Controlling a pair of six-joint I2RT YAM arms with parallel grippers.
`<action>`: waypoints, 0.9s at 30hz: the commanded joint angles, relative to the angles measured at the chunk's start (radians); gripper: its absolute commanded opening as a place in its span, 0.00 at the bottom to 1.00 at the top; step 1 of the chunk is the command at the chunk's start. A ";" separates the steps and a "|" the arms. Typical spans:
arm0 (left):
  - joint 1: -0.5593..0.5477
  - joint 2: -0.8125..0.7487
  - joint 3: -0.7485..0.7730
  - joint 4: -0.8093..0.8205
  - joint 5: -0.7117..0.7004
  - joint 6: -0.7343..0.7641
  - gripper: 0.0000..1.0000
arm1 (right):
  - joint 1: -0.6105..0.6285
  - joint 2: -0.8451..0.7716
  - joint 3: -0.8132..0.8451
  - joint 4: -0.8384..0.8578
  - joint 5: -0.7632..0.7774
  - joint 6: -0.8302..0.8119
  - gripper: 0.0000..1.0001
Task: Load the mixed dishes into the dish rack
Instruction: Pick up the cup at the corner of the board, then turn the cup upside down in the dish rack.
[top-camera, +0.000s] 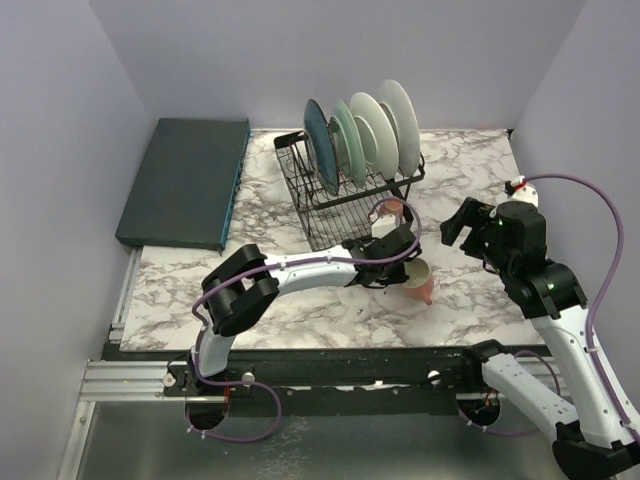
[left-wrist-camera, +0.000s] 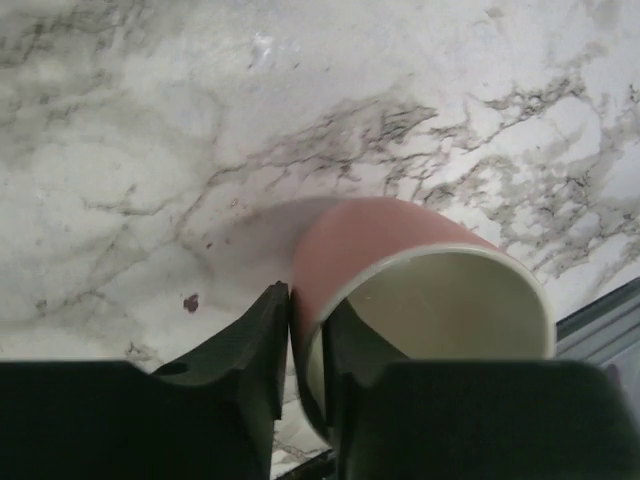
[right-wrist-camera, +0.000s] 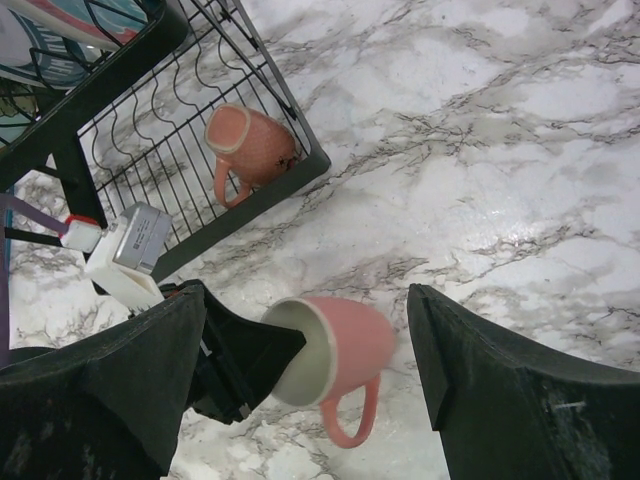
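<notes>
Looks like a robot lab cell, not a real kitchen. Closed in by plain pale walls (top-camera: 60, 130) on three sides. Built around a table (top-camera: 470, 170) with marble-look top, metal rails (top-camera: 120, 380) at its near edge, a left arm (top-camera: 290, 272) and a right arm (top-camera: 560, 300) bolted there, purple cable (top-camera: 572, 177) hanging loose. Only kitchen touches: a dish rack (top-camera: 335, 225) with plates (top-camera: 385, 125), and pink mugs.

In the black wire rack (top-camera: 345, 215) stand a dark teal plate (top-camera: 321, 148), a pale green plate (top-camera: 345, 135) and white plates (top-camera: 400, 118), and in front of it a pink mug (top-camera: 421, 279), cream inside, stands on the white table (top-camera: 470, 170) with grey marble veins.
</notes>
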 joint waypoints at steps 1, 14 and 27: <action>-0.008 -0.051 -0.088 -0.035 0.012 0.005 0.04 | -0.004 -0.005 -0.015 -0.025 -0.001 0.013 0.88; -0.003 -0.604 -0.477 0.138 0.054 0.020 0.00 | -0.004 -0.074 -0.017 0.049 -0.349 0.053 0.88; 0.231 -1.184 -0.907 0.640 0.285 -0.100 0.00 | -0.004 -0.252 -0.442 0.757 -0.896 0.518 1.00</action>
